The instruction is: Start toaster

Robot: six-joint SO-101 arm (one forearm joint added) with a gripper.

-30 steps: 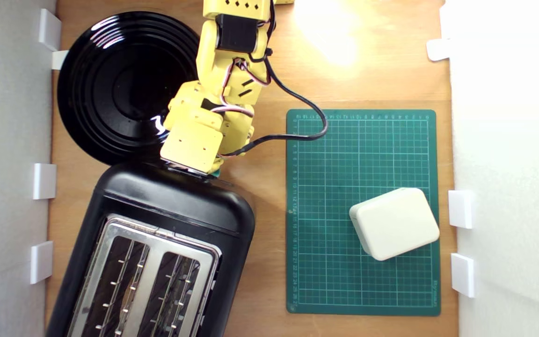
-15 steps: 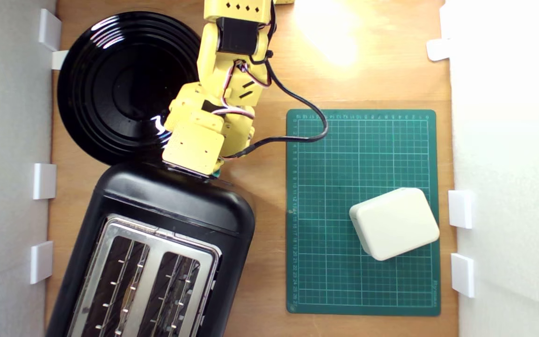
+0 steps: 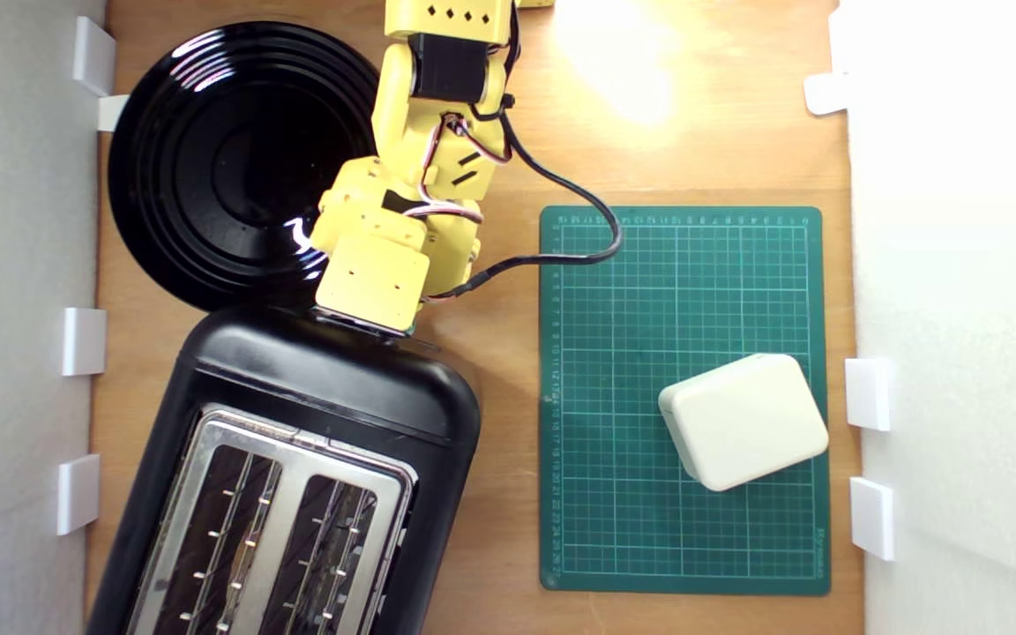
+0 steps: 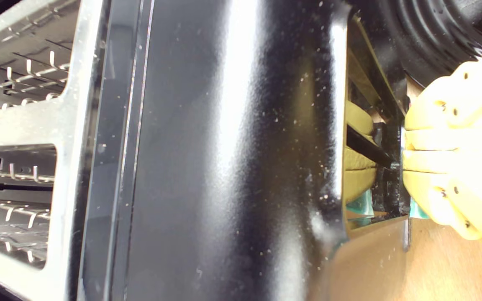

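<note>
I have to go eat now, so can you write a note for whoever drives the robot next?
Gripper: fingers closed together, pressed against the end of the toaster beside the teal lever tab; whether it grips anything cannot be seen.
Toaster: lower part of the exterior view's left, below the black plate; both slots look empty.
Done: arm has reached the lever end.
Left: confirm the lever is pushed down and latched, then back away.

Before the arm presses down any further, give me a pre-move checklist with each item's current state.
1. Yellow fingers at the lever end of the glossy black two-slot toaster: ok.
2. Fingers closed together: ok.
3. Small teal-green lever tab beside the fingers: ok.
4. Lever already down: cannot tell.
5. Bread in the slots: not ok, both look empty.
6. Round black ridged plate out of the press path: ok.
</note>
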